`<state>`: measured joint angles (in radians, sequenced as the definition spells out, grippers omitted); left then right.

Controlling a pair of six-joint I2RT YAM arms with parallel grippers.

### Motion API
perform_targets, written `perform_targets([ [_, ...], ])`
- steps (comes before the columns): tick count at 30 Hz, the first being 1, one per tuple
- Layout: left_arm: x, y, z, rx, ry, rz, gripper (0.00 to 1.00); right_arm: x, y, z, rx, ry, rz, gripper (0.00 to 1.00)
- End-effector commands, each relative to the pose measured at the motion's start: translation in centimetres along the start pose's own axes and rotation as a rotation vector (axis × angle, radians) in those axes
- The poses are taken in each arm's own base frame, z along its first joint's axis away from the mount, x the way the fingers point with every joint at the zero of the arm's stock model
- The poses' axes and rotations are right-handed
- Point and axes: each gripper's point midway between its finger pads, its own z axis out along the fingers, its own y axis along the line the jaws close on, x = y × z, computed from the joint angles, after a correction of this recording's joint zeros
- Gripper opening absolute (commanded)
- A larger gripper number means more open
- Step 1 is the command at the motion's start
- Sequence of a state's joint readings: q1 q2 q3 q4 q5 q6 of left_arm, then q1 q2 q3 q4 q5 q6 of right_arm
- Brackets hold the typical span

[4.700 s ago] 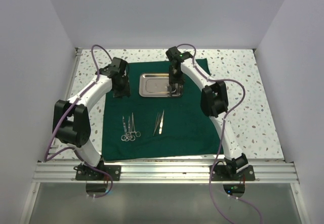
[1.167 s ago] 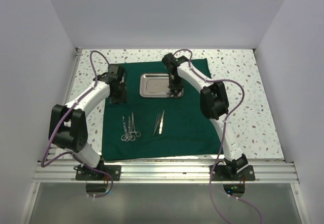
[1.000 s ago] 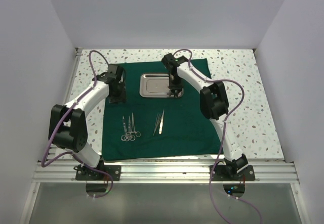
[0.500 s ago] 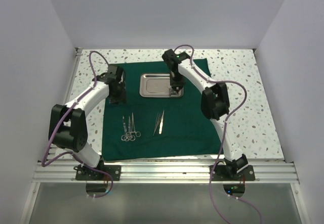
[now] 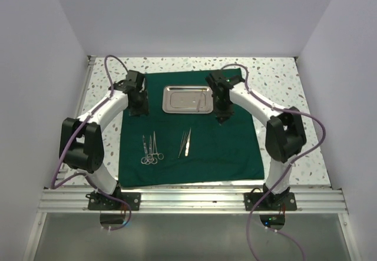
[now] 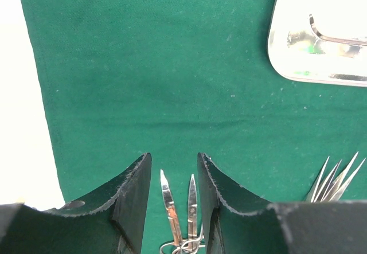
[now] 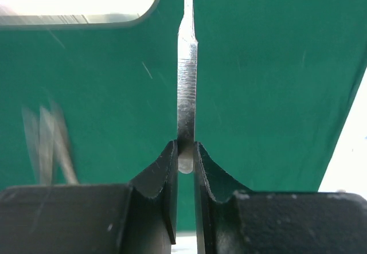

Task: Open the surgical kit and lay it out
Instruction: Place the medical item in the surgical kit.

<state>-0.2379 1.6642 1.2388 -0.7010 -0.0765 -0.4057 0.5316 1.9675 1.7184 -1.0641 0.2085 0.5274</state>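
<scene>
As the left gripper (image 6: 175, 167) gapes, the right gripper (image 7: 184, 148) pinches a ridged silver tool (image 7: 186, 76).

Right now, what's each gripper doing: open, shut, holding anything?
Left gripper: open, empty, above the green cloth.
Right gripper: shut on a slim ridged steel instrument.

Bare cloth (image 5: 224, 149) right of tweezers (image 5: 185, 142); tray (image 5: 177, 103) blocks behind.

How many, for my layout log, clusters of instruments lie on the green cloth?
2: ring-handled instruments left of centre, tweezers just right of them. Another instrument is held in the right gripper.
</scene>
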Motion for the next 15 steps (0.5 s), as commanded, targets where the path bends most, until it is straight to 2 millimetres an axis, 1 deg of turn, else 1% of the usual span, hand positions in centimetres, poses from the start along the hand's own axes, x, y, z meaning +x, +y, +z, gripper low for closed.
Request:
perform_targets([
  [1,-1.8,-0.8,-0.5,0.03,-0.028,-0.032,0.41,3.5,0.0,0.5,-0.094,0.001,0.031,0.0],
  [2,-2.0,-0.9,-0.5,0.032,-0.028,-0.036,0.41,4.9,0.3,0.7,-0.132,0.029,0.029,0.0],
  [3,-2.2,-1.1,-0.6,0.034,-0.031,-0.04,0.41,7.2,-0.3,1.5,-0.124,0.069,0.028,0.0],
  [4,-2.8,-1.3,-0.9,0.038,-0.046,-0.045,0.41,7.9,0.2,1.7,-0.144,0.066,0.015,0.0],
  [5,-3.1,-1.4,-1.0,0.04,-0.048,-0.046,0.41,8.8,0.6,1.9,-0.159,0.078,0.009,0.0],
  [6,-3.4,-1.5,-1.1,0.036,-0.053,-0.048,0.42,10.4,0.6,2.5,-0.156,0.104,-0.002,0.0],
  [7,-4.1,-1.9,-1.5,0.041,-0.073,-0.045,0.42,10.6,1.2,2.5,-0.183,0.091,-0.004,0.0],
  [8,-4.4,-2.0,-1.4,0.04,-0.077,-0.043,0.43,11.1,1.5,2.7,-0.193,0.095,-0.006,0.0],
  [9,-4.6,-2.4,-1.5,0.035,-0.08,-0.034,0.43,12.0,1.7,3.0,-0.193,0.108,-0.017,0.0],
  [10,-5.6,-2.9,-2.0,0.042,-0.102,-0.031,0.45,12.0,2.1,3.2,-0.202,0.105,-0.019,0.0],
  [11,-5.8,-3.2,-1.7,0.038,-0.098,-0.025,0.47,12.4,2.2,3.4,-0.202,0.111,-0.025,0.0],
  [12,-5.9,-3.8,-1.8,0.041,-0.093,-0.013,0.48,12.7,2.1,3.7,-0.196,0.119,-0.024,0.0],
  [13,-7.0,-4.5,-2.2,0.048,-0.117,-0.012,0.5,12.9,2.2,3.8,-0.196,0.122,-0.032,0.0],
  [14,-7.1,-4.8,-1.7,0.042,-0.109,-0.006,0.52,13.1,2.1,4.0,-0.191,0.129,-0.033,0.0],
  [15,-7.3,-5.4,-1.8,0.044,-0.112,0.004,0.54,13.2,1.9,4.1,-0.186,0.135,-0.043,0.01],
])
